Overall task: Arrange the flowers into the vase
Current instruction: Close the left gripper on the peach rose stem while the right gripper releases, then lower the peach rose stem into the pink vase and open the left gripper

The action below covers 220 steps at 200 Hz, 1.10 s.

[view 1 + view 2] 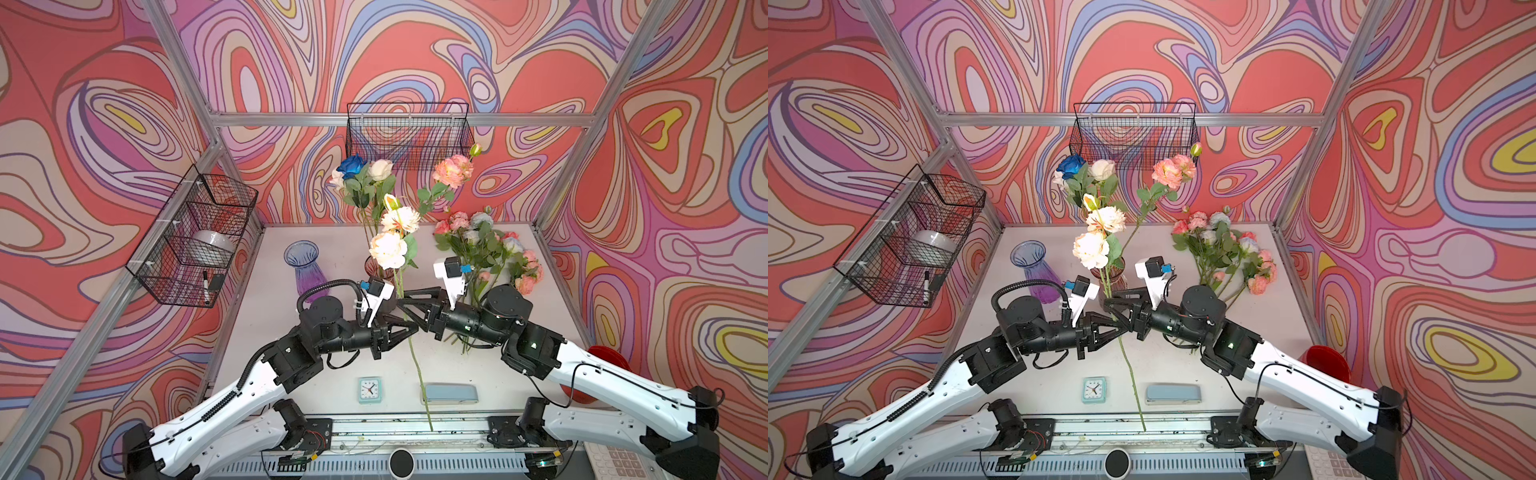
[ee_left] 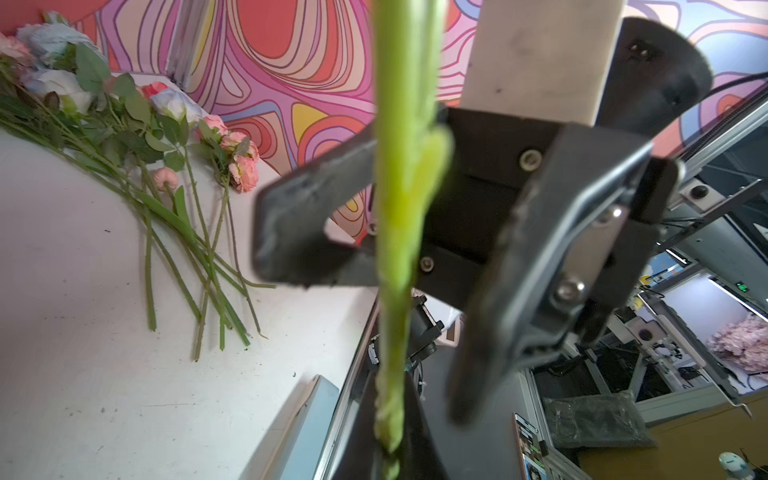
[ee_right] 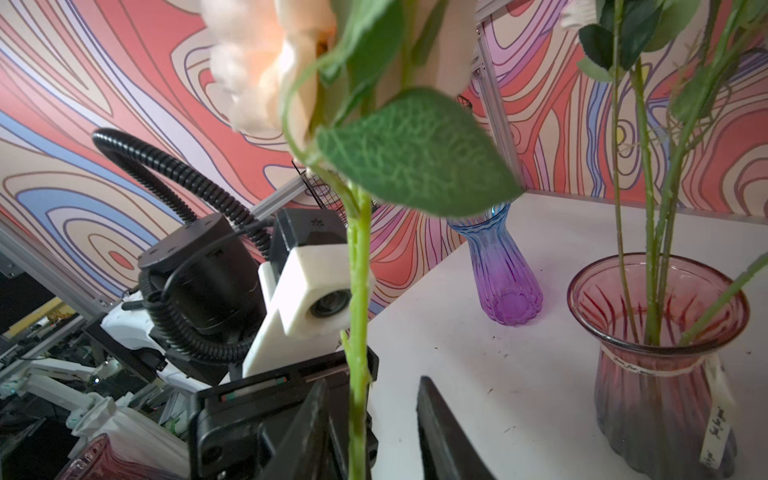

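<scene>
Peach rose (image 1: 388,249) sits at table (image 1: 291,374) centre. In both top views its long axis runs near 6-to-12: the head points to 12, a touch toward 11, and the cut end is at 6, past the table's front edge. Left claw (image 1: 409,328) is clamped on the rose's stem from 9. Right claw (image 3: 374,382) comes in from 3, a bit higher on the stem. Its jaws are apart with the stem between them, and we see a gap on one side. Red vase (image 1: 1113,276) is just at 12 of the claws with several stems standing in it. Purple vase (image 1: 305,270) is at 10. Loose flowers (image 1: 486,253) lie at 2, heads toward 12.
</scene>
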### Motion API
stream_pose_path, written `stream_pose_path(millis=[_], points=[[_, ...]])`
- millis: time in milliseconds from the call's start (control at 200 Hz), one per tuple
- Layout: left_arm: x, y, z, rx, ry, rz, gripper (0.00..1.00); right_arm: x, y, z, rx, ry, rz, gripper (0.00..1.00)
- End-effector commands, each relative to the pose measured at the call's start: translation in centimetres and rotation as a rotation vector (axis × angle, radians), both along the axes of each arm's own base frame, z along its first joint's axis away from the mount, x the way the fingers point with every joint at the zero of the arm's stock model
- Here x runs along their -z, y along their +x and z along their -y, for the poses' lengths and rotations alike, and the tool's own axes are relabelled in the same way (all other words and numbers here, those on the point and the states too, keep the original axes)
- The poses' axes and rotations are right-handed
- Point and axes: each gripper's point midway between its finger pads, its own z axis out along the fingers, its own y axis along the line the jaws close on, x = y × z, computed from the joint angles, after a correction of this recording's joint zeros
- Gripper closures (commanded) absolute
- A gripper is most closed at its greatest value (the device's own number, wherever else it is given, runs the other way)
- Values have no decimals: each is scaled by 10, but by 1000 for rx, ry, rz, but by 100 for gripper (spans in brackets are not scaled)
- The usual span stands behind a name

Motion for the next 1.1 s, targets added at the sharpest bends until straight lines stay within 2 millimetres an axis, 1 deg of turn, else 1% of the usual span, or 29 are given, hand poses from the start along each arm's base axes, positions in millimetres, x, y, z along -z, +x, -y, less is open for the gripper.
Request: stream_pose_path(millis=[0,90,145,205,230,245,330,395,421,426,461,611,686,731,801,886,966,1096], points=[[-25,5,-13,-80,11,91,100,-14,2,26,101,37,40,61],[-31,15,-25,-171,60,130,100,-15,3,45,169,44,50,60],[-40,24,-35,-239,92,173,100,-14,2,52,192,42,56,60],[-54,35,-46,-324,124,233,100,-13,2,58,205,37,57,60],[-63,41,-50,-363,129,268,100,-13,1,59,208,38,57,60],[-62,43,-53,-382,154,276,100,-14,1,60,209,38,57,60],[-84,66,-68,-521,214,377,100,-11,1,61,211,30,54,60],[-108,81,-77,-624,231,461,100,-10,0,60,208,28,51,60],[-113,87,-80,-660,248,487,100,-10,0,60,207,29,49,60],[-118,88,-81,-671,238,499,100,-10,0,60,207,29,49,60],[-134,94,-84,-717,229,547,100,-9,0,60,205,30,48,60],[-186,113,-88,-841,246,716,100,-10,-1,61,202,30,49,60],[-202,123,-85,-874,278,779,100,-12,-2,62,204,32,54,60],[-208,129,-81,-887,302,810,100,-12,-2,64,206,32,54,60],[-212,143,-77,-893,331,821,100,-14,-3,65,207,37,58,60],[-206,166,-79,-889,340,774,100,-15,-4,66,207,37,63,60],[-192,187,-79,-885,349,726,100,-15,-5,67,207,35,63,60],[-160,209,-68,-847,378,659,100,-18,-6,71,213,36,64,60]])
